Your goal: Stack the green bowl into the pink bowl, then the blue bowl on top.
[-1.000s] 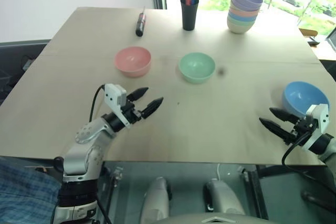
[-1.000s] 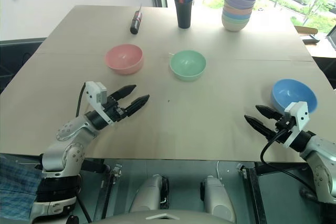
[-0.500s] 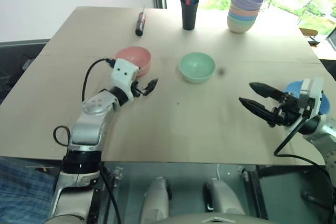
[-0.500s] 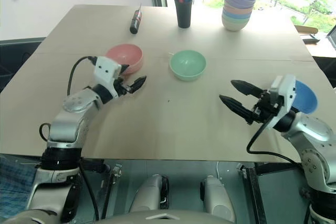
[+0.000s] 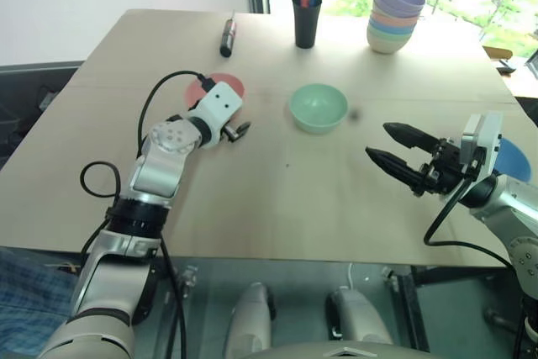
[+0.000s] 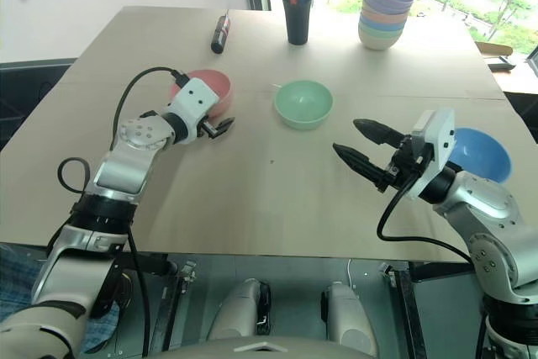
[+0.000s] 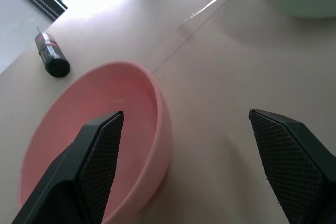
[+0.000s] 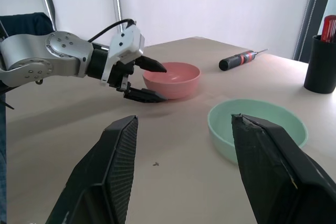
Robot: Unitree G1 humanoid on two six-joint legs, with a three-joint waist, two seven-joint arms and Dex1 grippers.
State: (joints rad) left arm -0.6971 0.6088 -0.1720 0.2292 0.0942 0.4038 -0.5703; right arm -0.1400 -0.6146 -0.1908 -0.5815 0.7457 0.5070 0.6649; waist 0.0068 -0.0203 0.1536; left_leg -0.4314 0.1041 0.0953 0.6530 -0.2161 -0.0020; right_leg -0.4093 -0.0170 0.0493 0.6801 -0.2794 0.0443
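Note:
The pink bowl sits left of centre on the table, partly behind my left wrist. My left gripper is open at the bowl's right side; in the left wrist view one finger is over the pink bowl and the other over bare table. The green bowl stands alone mid-table. At the right edge the blue bowl is partly hidden behind my right hand. My right gripper hovers open and empty, pointing left, with the green bowl ahead of it.
At the back of the table stand a black pen cup, a screwdriver and a pastel stack of bowls. Bare tabletop lies between the two grippers and along the front edge.
My left gripper went forward to the pink bowl and rolled over. My right gripper rose and swung left, away from the blue bowl. Both stayed open.

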